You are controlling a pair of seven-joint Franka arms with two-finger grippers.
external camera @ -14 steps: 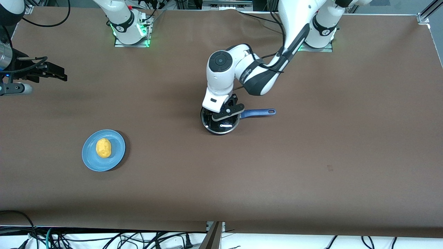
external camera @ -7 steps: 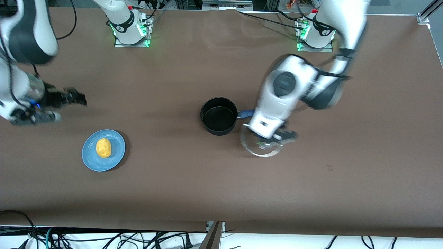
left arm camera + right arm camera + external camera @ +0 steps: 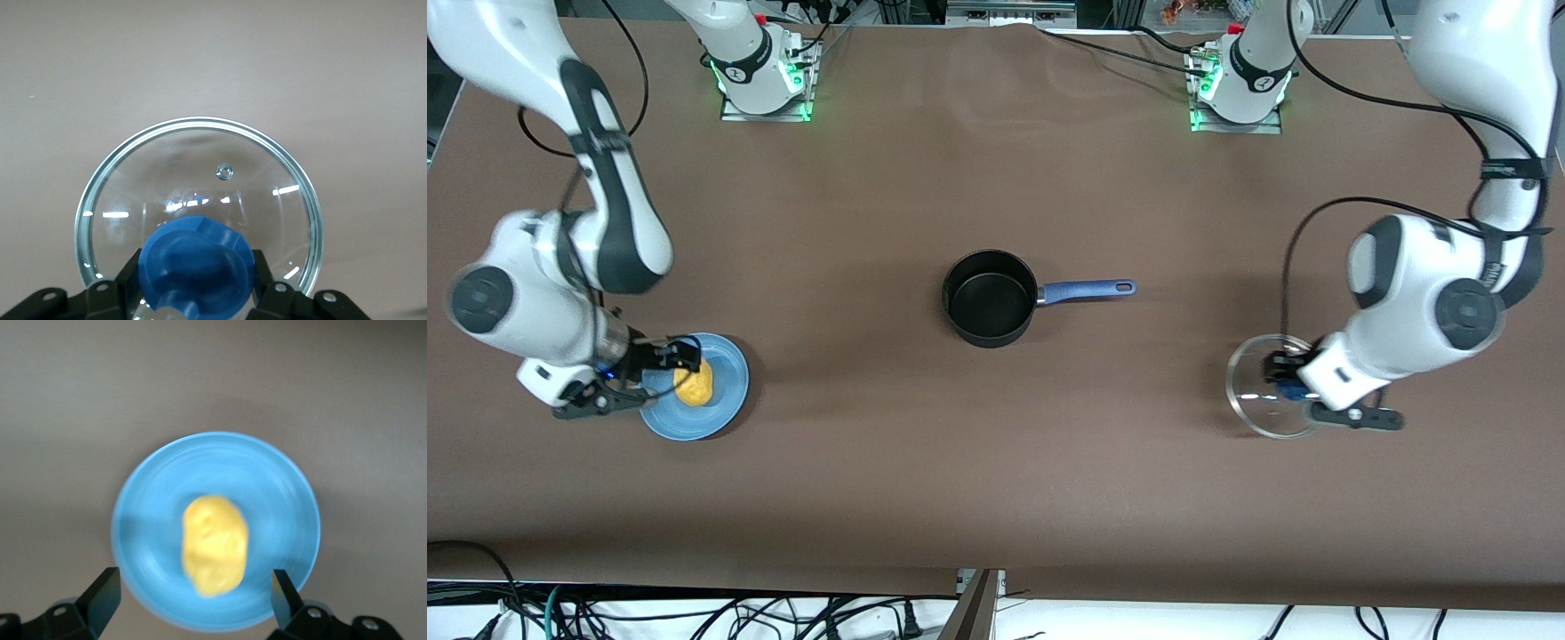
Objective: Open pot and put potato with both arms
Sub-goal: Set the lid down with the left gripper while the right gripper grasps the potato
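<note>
Yellow potato [image 3: 694,382] is lying on the plate [image 3: 725,404] toward the right arm's end from the uncovered pot [image 3: 989,309], under the spread-fingered right gripper [image 3: 193,600], while the left gripper [image 3: 197,293] is clamping the lid [image 3: 1249,404], held up above the table.

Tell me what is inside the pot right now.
Nothing shows inside the pot: its dark bottom is bare and uncovered. The potato lies on the blue plate under the open right gripper. The left gripper holds the glass lid by its knob.
</note>
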